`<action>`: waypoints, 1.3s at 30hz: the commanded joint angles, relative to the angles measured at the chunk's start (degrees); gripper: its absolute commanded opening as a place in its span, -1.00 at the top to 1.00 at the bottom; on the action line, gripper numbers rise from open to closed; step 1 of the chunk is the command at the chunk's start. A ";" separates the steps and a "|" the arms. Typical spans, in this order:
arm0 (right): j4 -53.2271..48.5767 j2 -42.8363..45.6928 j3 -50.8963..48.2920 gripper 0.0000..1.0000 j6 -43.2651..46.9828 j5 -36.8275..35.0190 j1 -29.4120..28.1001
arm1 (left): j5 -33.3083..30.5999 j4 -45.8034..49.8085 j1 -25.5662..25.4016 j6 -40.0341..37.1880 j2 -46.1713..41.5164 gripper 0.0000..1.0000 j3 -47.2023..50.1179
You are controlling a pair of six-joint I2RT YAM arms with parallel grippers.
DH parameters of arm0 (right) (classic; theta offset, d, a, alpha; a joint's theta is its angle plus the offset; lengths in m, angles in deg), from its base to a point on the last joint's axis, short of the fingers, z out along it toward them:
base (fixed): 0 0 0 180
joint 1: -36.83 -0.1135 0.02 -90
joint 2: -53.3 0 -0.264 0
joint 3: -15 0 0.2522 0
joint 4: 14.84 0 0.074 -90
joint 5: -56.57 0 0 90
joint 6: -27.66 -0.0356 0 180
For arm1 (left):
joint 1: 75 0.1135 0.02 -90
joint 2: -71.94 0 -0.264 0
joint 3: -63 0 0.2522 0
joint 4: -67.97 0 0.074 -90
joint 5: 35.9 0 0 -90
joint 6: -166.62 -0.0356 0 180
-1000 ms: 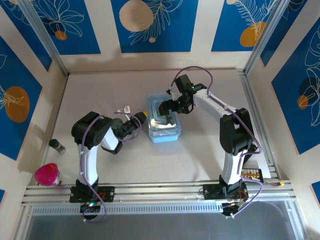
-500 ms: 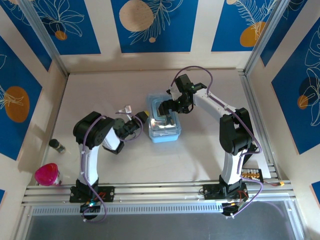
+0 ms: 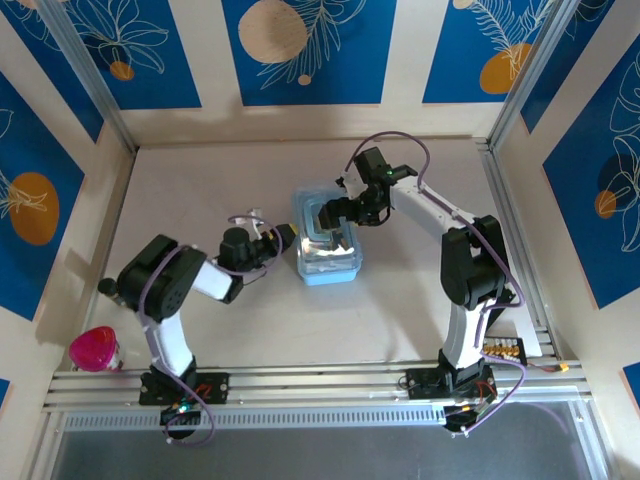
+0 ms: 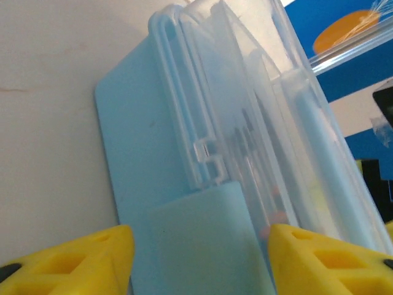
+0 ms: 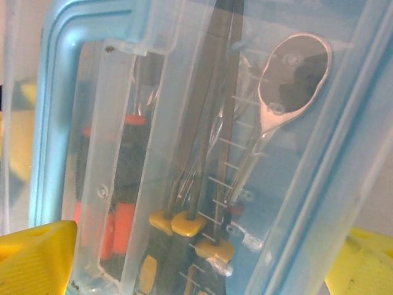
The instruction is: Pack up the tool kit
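The tool kit's light-blue case (image 3: 328, 262) lies shut at the table's middle. My left gripper (image 3: 284, 238) is at its left side. In the left wrist view its yellow fingertips (image 4: 80, 258) stand apart on either side of the case's blue latch flap (image 4: 206, 236), touching nothing. My right gripper (image 3: 336, 214) hovers over the case's far end, open wide. Through the clear lid (image 5: 184, 92) I see yellow-and-black screwdrivers (image 5: 190, 184), a red-orange handle (image 5: 120, 215) and a shiny spoon-like tool. The right gripper (image 5: 199, 264) straddles them from just above.
A pink cup (image 3: 95, 348) stands at the near left by the rail, with a small dark bottle (image 3: 105, 286) behind it, close to my left arm's elbow. Aluminium posts and walls border the table.
My left arm's elbow has swung out to the left and lower, while its gripper stayed at the case's side and its jaws widened. The right arm has barely moved.
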 commanded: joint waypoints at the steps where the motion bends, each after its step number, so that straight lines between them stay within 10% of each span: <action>1: -1.77 -0.13 -2.32 -1.00 0.78 6.96 0.62 | 1.05 24.12 1.16 -12.65 -9.30 -0.35 -3.99; 6: 2.99 9.06 -4.57 -0.98 1.51 2.79 3.97 | -4.44 44.83 4.60 -23.51 -21.52 -0.99 -11.50; 12: 22.36 30.82 -24.22 -0.98 -1.19 -8.84 11.60 | -24.02 58.32 8.83 -35.96 -38.94 -0.99 -10.11; 19: 56.84 49.56 -56.78 -0.98 4.82 -21.57 19.68 | -36.43 43.42 15.23 -44.68 -48.51 -0.99 7.71; 30: 90.88 22.11 -63.97 -0.99 7.17 -24.83 20.10 | -32.26 11.78 21.39 -48.55 -25.21 -0.99 13.44; 39: 89.73 21.51 -64.27 -0.98 4.61 -22.58 23.10 | -27.68 4.09 20.84 -51.70 -13.00 -0.99 10.69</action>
